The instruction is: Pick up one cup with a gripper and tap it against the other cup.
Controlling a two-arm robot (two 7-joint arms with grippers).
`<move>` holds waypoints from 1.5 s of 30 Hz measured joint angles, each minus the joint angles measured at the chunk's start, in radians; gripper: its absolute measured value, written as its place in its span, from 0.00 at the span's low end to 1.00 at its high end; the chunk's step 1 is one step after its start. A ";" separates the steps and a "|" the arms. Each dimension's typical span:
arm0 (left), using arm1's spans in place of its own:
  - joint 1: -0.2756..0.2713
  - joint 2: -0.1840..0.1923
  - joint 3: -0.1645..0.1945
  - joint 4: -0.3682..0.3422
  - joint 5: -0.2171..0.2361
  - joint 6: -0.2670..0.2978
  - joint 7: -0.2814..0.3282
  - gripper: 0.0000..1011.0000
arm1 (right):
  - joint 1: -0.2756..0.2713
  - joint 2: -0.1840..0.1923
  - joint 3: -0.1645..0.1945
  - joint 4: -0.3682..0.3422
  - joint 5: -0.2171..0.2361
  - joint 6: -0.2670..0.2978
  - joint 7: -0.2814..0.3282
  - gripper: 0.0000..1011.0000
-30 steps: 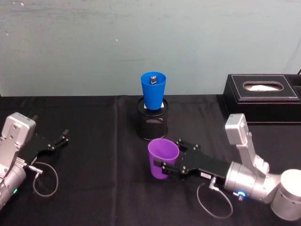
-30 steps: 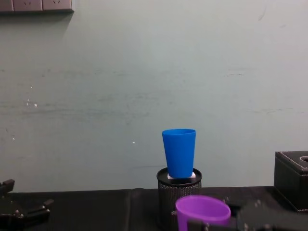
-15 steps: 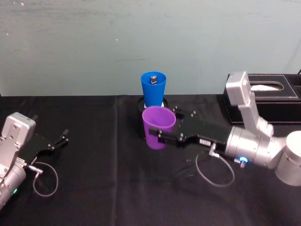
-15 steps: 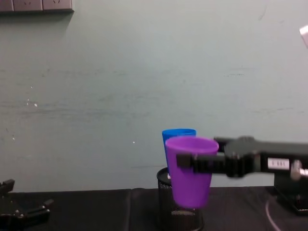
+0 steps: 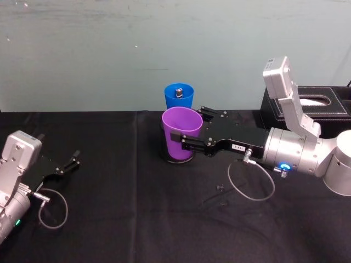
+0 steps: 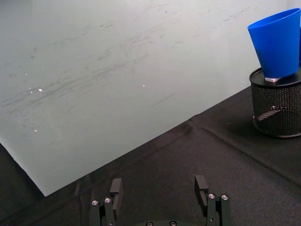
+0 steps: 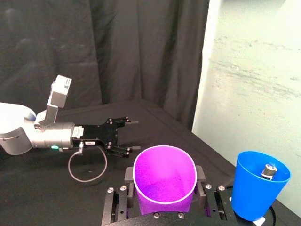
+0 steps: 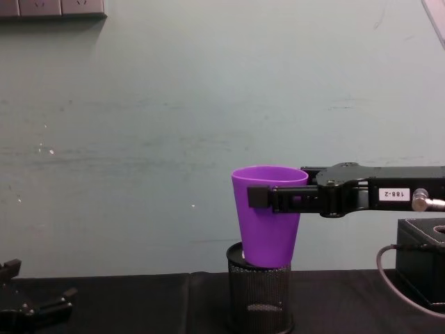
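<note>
**A:** What are the fingers (image 8: 260, 196) doing?

**B:** They are clamping the purple cup (image 5: 176, 137) from both sides, high on its wall, just under the rim. The right gripper (image 5: 192, 131) is holding it upright in the air, over the mesh pen holder (image 8: 259, 298).

**A:** And the blue cup (image 5: 179, 97)?

**B:** It is standing on that holder, just behind the purple one. The right wrist view is showing a gap between them, so no tap yet.

**A:** How is the purple cup likely handling?

**B:** I am judging it light, thin and smooth; squeezing harder would flex it. The blue cup is perching loosely, so a gentle tap seems wise. The left gripper (image 6: 160, 197) is holding still above the table (image 5: 109, 219), fingers apart.
</note>
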 joint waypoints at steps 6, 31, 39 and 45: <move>0.000 0.000 0.000 0.000 0.000 0.000 0.000 0.99 | 0.021 0.014 -0.019 -0.004 0.004 0.018 0.000 0.73; 0.000 0.000 0.000 0.000 0.000 0.000 0.000 0.99 | 0.037 0.023 -0.039 -0.006 0.011 0.027 -0.001 0.73; 0.000 0.000 0.000 0.000 0.000 0.000 0.000 0.99 | 0.036 0.023 -0.038 -0.006 0.010 0.027 -0.001 0.73; 0.000 0.000 0.000 0.000 0.000 0.000 0.000 0.99 | 0.036 0.023 -0.037 -0.006 0.010 0.027 -0.001 0.73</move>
